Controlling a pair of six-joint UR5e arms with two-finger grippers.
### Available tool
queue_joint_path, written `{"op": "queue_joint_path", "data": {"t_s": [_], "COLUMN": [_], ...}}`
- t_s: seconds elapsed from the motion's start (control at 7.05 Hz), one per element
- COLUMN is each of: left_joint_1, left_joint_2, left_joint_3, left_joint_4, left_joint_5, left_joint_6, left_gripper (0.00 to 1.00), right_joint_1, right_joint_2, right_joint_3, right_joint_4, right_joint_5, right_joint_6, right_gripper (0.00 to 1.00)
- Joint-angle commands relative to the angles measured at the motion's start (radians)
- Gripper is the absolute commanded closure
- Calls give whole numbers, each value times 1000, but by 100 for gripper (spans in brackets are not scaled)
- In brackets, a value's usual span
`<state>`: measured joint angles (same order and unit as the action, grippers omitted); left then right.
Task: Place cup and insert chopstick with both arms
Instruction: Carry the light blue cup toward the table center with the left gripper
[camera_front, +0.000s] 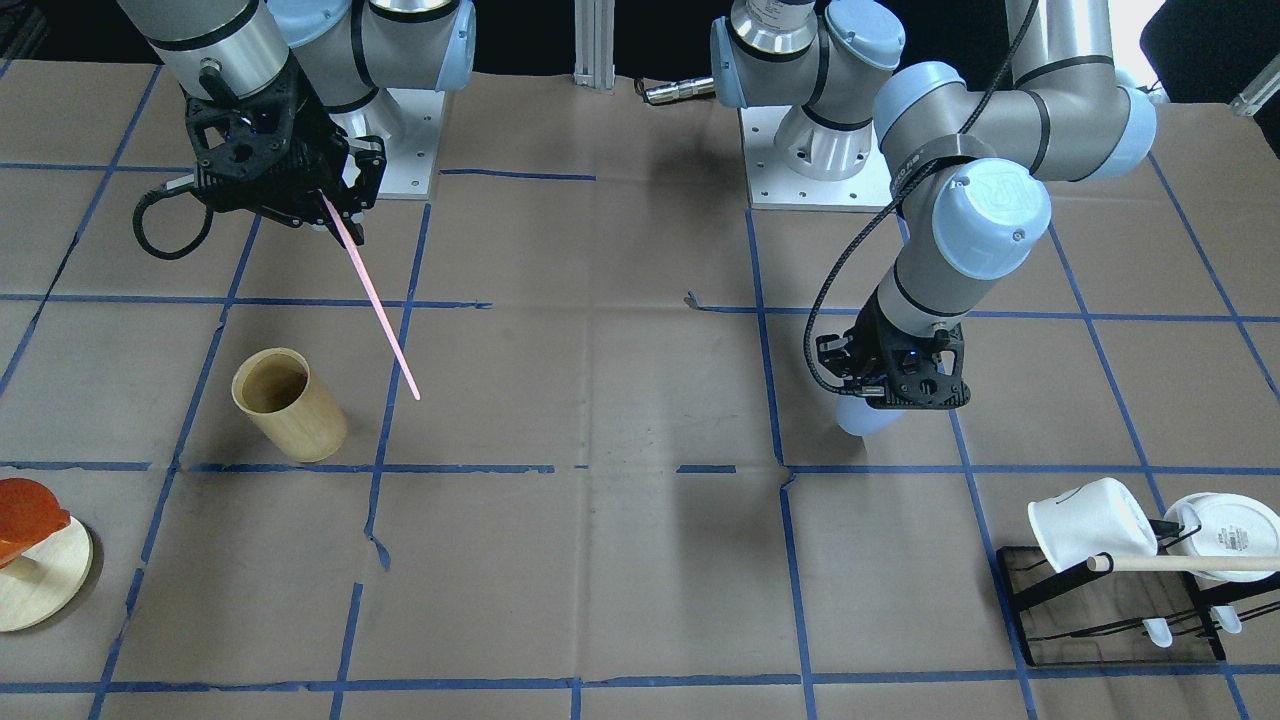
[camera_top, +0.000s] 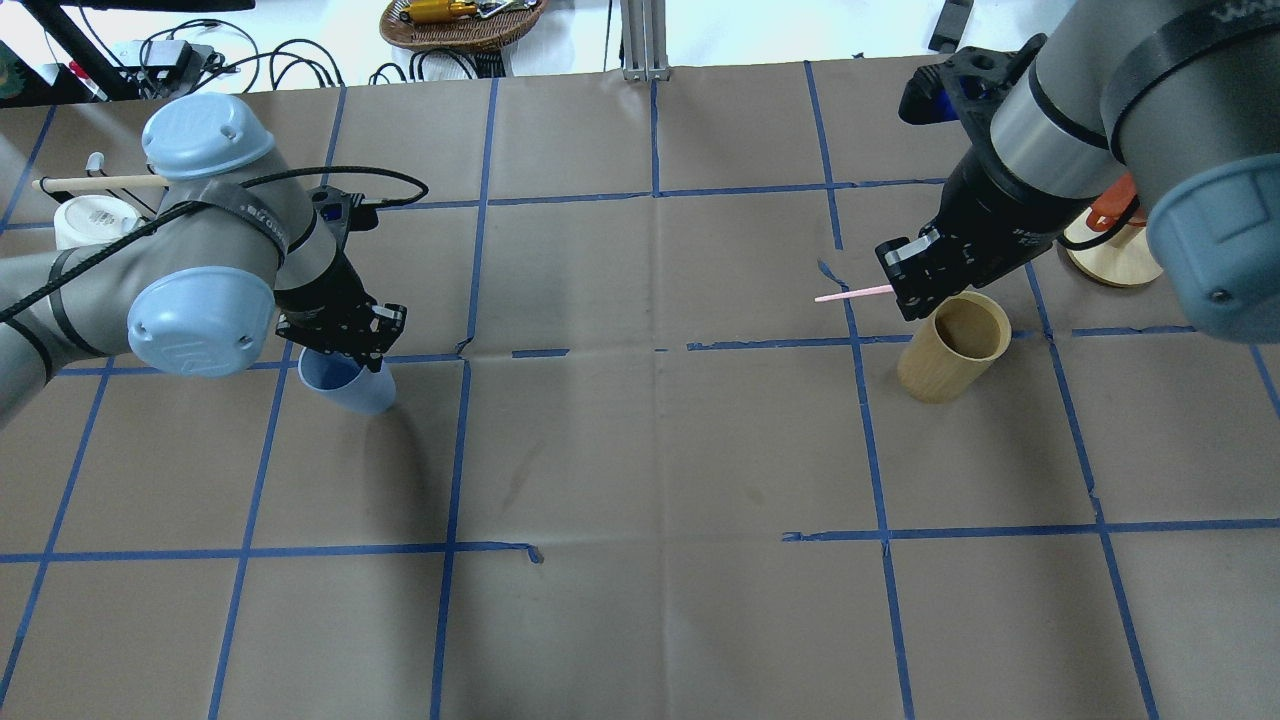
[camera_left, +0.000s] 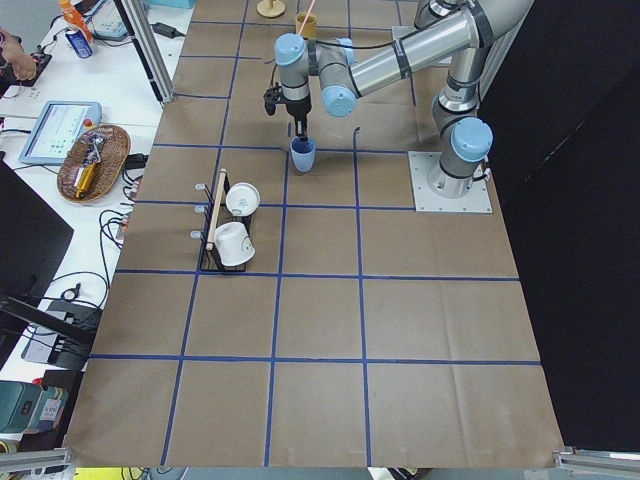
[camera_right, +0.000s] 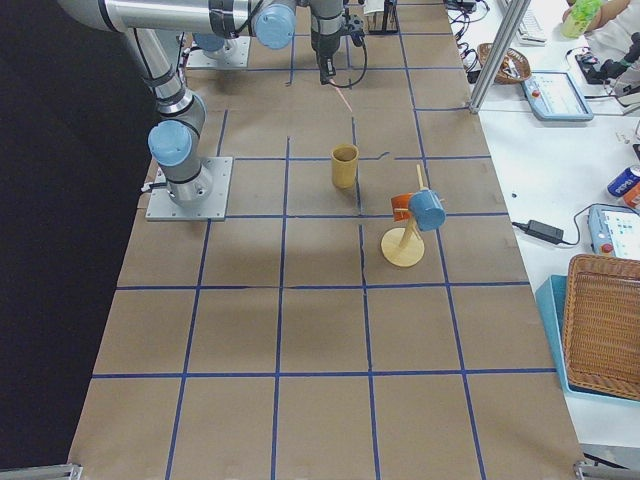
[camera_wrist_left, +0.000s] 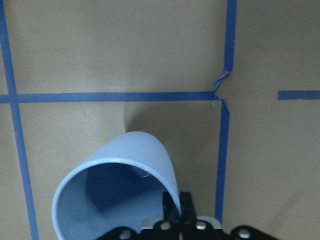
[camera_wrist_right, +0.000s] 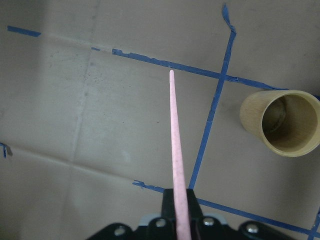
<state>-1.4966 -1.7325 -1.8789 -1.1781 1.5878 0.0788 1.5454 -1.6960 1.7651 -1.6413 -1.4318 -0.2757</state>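
Note:
My left gripper (camera_top: 345, 345) is shut on the rim of the light blue cup (camera_top: 348, 383), which hangs tilted just above the paper-covered table; the left wrist view shows the cup's (camera_wrist_left: 117, 192) open mouth and the fingers (camera_wrist_left: 172, 212) pinching its wall. The front view shows only the cup's base (camera_front: 860, 418) below the gripper (camera_front: 905, 390). My right gripper (camera_top: 912, 290) is shut on one end of the pale pink chopstick (camera_top: 852, 295), held in the air and pointing toward the table's middle. The stick also shows in the front view (camera_front: 372, 300) and the right wrist view (camera_wrist_right: 176, 150).
A tan wooden cylinder cup (camera_top: 955, 345) stands just beside my right gripper. An orange piece on a round wooden stand (camera_top: 1115, 250) is behind it. At the far left a black rack (camera_front: 1110, 610) holds white mugs (camera_front: 1090, 525) and a wooden dowel (camera_front: 1180, 563).

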Motion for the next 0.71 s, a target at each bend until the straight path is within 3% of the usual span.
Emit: {"op": "queue_joint_path", "data": {"t_s": [0.0,0.14,0.57], "left_joint_1": [-138,-239,-394], "left_joint_2": [-45,-89,-249], "left_joint_3": [108,160,337], "left_joint_4": [-9,-5,-9], "left_joint_5": [-48,-43,-52], "left_joint_6": [-162,-272,-416], "left_gripper": [100,100,100], "right_joint_1": [-2,-4,-11], "right_joint_2": [4,15,16], "right_joint_3": [14,14,16], "right_joint_4": [-32,-35,-35], "right_joint_5": [-1,-2,-6], "right_joint_6": [-20,-25,-45], "right_gripper": [92,92,93]}}
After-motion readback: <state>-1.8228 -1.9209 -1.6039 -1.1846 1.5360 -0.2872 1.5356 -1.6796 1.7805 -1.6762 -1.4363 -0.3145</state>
